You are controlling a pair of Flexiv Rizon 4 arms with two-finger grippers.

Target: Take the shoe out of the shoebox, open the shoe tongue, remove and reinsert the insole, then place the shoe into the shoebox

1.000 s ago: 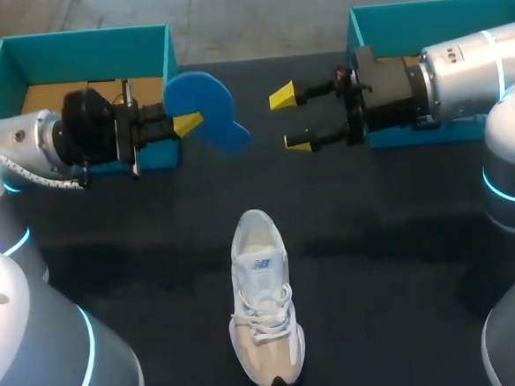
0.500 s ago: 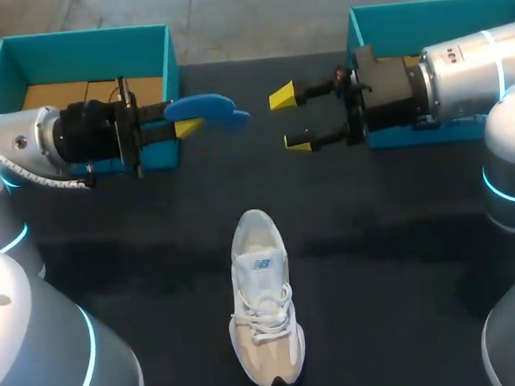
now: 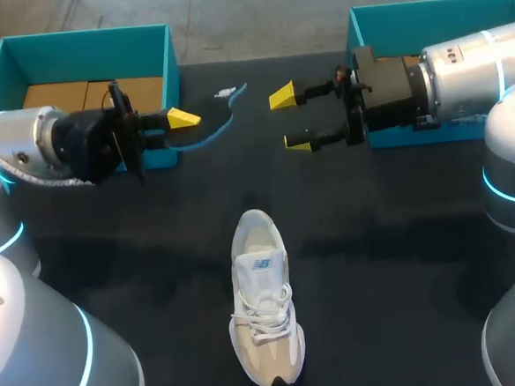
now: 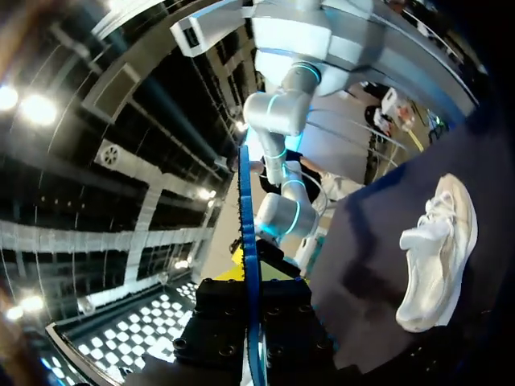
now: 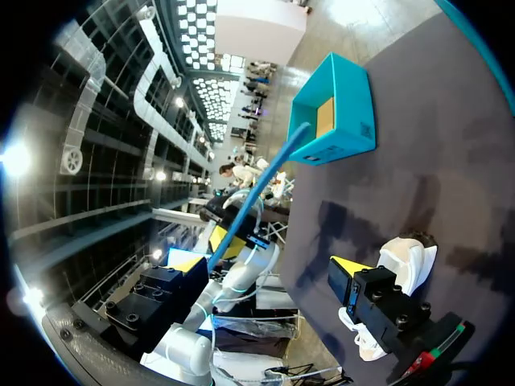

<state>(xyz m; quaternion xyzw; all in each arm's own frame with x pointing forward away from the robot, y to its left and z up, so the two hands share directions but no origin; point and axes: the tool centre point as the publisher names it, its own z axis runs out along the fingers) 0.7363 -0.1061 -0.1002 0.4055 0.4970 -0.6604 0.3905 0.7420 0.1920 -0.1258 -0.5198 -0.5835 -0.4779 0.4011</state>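
A white and beige shoe point(image 3: 264, 309) lies on the black table at the front middle, toe toward the front, also seen in the left wrist view point(image 4: 438, 251) and right wrist view point(image 5: 404, 265). My left gripper point(image 3: 182, 127) is shut on a blue insole point(image 3: 222, 126), held in the air edge-on and curving toward my right gripper. In the left wrist view the insole point(image 4: 245, 241) is a thin blue line rising from between the fingers of that gripper point(image 4: 249, 277). My right gripper point(image 3: 290, 120) stands open just right of the insole's tip, nothing between its fingers; the insole point(image 5: 257, 193) is ahead of it point(image 5: 268, 264).
A teal shoebox point(image 3: 88, 41) with a cardboard floor stands at the back left behind my left arm. A second teal box point(image 3: 387, 16) is at the back right, partly covered by my right arm. The first box also shows in the right wrist view point(image 5: 338, 112).
My left wrist has rolled, turning the insole from broad face up to edge-on. The right gripper and the shoe have not moved.
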